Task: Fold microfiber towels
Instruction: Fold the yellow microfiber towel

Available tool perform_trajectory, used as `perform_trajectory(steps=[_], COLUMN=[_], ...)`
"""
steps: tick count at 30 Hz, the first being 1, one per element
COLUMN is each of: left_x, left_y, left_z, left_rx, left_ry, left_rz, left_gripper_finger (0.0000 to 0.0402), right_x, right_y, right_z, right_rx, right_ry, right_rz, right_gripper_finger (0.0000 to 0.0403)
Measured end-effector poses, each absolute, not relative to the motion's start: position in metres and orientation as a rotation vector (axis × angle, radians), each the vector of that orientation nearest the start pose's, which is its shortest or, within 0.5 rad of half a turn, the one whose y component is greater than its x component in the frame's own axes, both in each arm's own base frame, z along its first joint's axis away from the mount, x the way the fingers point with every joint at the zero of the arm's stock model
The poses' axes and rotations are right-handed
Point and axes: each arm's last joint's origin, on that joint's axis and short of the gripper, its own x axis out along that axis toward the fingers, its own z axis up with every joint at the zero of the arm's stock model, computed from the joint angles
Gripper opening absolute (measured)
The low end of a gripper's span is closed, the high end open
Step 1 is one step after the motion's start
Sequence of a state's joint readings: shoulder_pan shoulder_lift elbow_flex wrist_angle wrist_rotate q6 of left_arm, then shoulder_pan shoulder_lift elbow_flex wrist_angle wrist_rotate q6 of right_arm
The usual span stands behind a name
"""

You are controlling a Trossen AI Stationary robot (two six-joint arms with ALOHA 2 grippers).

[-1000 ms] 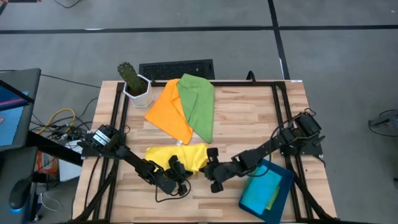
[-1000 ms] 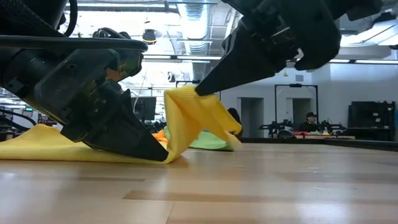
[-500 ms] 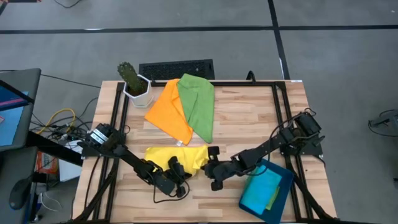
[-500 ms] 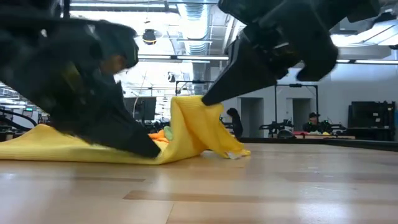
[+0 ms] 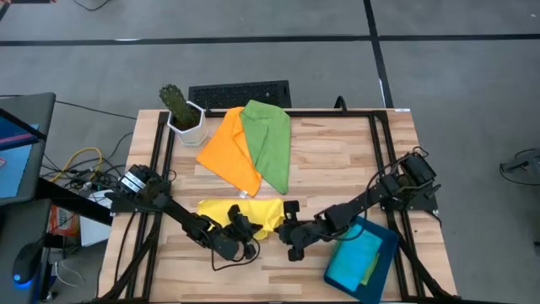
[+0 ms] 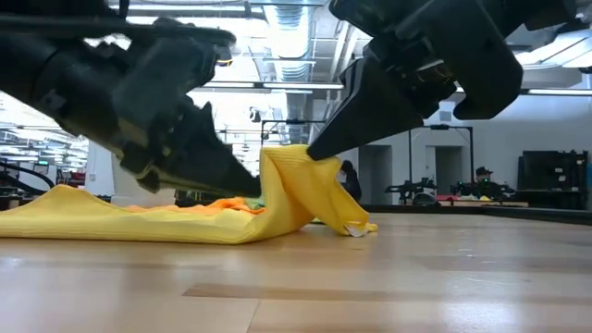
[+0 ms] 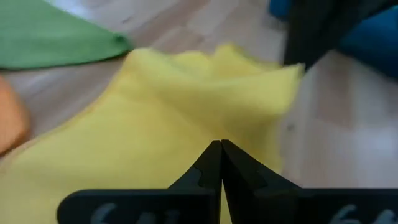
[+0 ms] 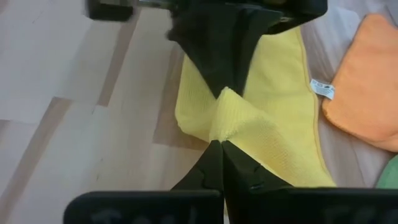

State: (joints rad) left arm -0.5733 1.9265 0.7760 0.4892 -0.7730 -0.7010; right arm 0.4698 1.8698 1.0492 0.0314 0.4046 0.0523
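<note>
Yellow towel (image 5: 240, 215) lies lower centre of high view on worktop (image 5: 337, 173), right corner lifted. Right gripper (image 8: 219, 144) jaws pinched shut on that corner. Left gripper (image 7: 221, 144) jaws closed, empty, raised above towel. Judgement: carry corner low across towel, use left press as fold line, align edges before release. Orange towel (image 5: 229, 149) and green towel (image 5: 268, 142) wait upper centre.

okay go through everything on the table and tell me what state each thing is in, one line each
yellow towel: partly flat, one edge pinched up.
right gripper: shut on the yellow towel.
left gripper: shut, over the yellow towel.
orange towel: unfolded, lying flat.
green towel: lying loosely, overlapping the orange towel.
blue towel: lying in the tray.
</note>
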Motion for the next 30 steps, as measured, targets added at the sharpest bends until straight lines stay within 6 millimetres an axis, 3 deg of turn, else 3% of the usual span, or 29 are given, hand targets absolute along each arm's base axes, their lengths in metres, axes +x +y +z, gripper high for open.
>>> perform_trajectory(steps=[14,22,30], left_x=[0.301,0.316,0.316], left_y=[-0.171,-0.181,-0.181], left_z=[0.086,0.085,0.091], left_rx=[-0.343,-0.262,-0.204], left_ry=[0.453,0.507,0.610], left_rz=[0.272,0.235,0.253], left_gripper_finger=[0.0000,0.0000,0.0000], right_x=[0.340,0.340,0.345], right_y=[0.160,0.160,0.163], right_z=[0.151,0.151,0.156], right_rx=[-0.288,-0.280,-0.272], right_ry=[0.713,0.706,0.639], right_rz=[0.045,0.044,0.069], right_gripper_finger=[0.0018,0.0025,0.0018])
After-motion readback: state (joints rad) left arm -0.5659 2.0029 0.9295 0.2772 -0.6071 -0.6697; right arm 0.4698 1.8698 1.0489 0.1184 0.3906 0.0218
